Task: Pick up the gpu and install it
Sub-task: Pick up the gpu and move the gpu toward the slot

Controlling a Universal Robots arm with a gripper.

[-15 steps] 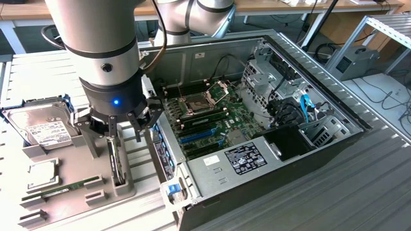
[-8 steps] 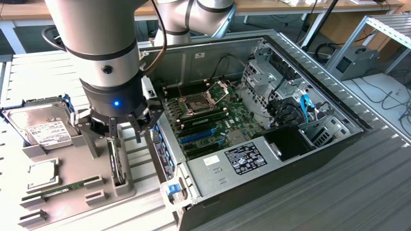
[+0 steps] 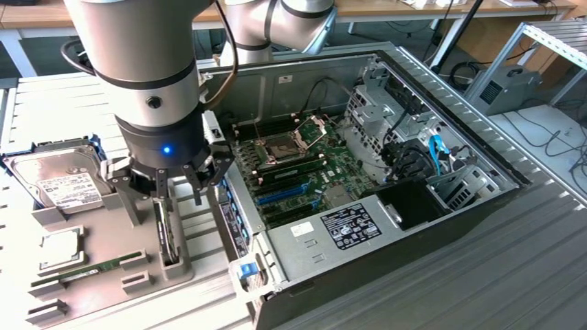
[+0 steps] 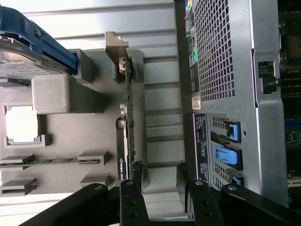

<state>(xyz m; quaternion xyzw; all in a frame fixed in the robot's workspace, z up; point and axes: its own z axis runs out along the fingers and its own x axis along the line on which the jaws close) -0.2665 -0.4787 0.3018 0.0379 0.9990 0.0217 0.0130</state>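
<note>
1. The pincer (image 3: 179, 196) is part open and holds nothing; it hangs just beside the open case (image 3: 394, 275).
2. The gpu (image 3: 166, 234) stands on edge in a grey holder (image 3: 101, 251) on the surface, beside the case and directly under the pincer.
3. Contact between the fingers (image 4: 131, 200) and the gpu cannot be told.
4. A hard drive (image 3: 60, 182) sits in the holder, farther from the case.

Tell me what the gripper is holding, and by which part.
Nothing. The gripper is open just above the gpu, which stands on edge in its grey holder, ungripped.
</note>
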